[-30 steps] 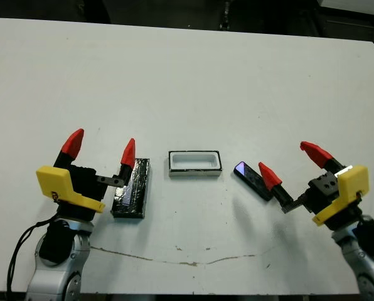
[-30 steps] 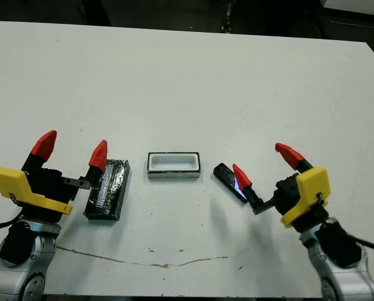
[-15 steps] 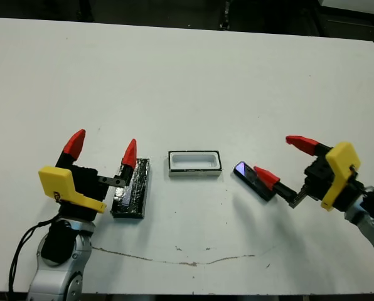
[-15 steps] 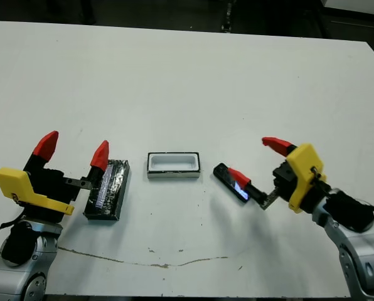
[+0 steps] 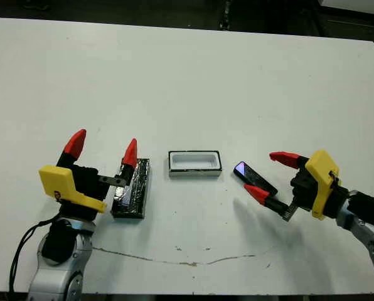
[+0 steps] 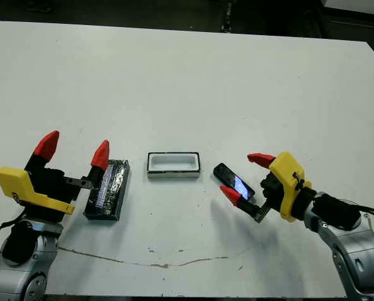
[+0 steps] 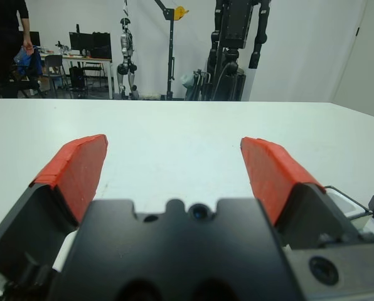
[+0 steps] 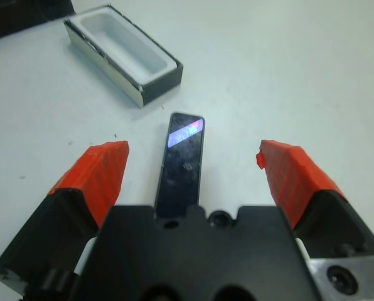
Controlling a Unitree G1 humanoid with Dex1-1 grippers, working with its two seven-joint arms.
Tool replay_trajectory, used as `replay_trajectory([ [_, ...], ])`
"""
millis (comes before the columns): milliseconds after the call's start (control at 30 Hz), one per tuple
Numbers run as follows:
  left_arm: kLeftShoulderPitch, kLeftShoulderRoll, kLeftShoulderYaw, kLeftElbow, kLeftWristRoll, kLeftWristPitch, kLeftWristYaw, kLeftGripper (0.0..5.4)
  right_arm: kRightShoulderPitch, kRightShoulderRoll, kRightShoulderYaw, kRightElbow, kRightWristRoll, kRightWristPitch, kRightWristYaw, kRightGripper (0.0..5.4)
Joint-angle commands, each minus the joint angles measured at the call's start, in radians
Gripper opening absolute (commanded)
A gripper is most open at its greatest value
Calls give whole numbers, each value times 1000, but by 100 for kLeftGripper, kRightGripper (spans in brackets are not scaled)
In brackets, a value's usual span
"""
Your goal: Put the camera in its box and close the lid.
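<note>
Since the earlier frames, right gripper (image 5: pixel 270 175) has rotated and advanced leftward; its two red fingers now straddle the camera (image 5: pixel 254 179), one above and one below it in the head view. Jaws are spread wide, nothing gripped. Right wrist view confirms: camera lies flat on the table (image 5: pixel 187 81), centred between the fingers, its long axis pointing toward the box (image 5: pixel 194 163). Whether the fingertips are down at table level cannot be judged from these views.

Box sits at centre of the frame, empty, white interior up, just left of the camera and apart from it. Lid (image 5: pixel 132 188) lies flat at lower left, well apart from the box. Left gripper (image 5: pixel 102 147) hovers at the lid's left edge, fingers spread, holding nothing; no change there.

Step in hand, by judgement: pre-grasp on the camera.

Risks:
- Slab is thin and glossy; closing too high would likely pinch air or squeeze it out sideways.
- Fingers closing unevenly could push the camera toward the box and nudge the box out of place.
- A skewed grip would make insertion into the close-fitting tray jam on the rim.
</note>
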Motion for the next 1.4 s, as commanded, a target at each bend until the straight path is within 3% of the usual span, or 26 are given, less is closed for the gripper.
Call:
replay_trajectory([
  [33,4,5,-2,2,6,15,3,540,16,0,3,37,-13,-13,-3,540],
  [267,8,5,-5,-4,17,18,7,540,33,23,6,45,-20,-31,-15,513],
  [833,10,-8,-4,-2,8,26,14,540,49,16,20,31,-5,-47,27,263],
  [1033,11,-8,-6,3,17,12,12,540,35,-3,25,82,-15,-124,81,173],
  [1400,13,-7,-6,4,14,10,13,540,-5,-52,42,108,-23,-107,152,171],
])
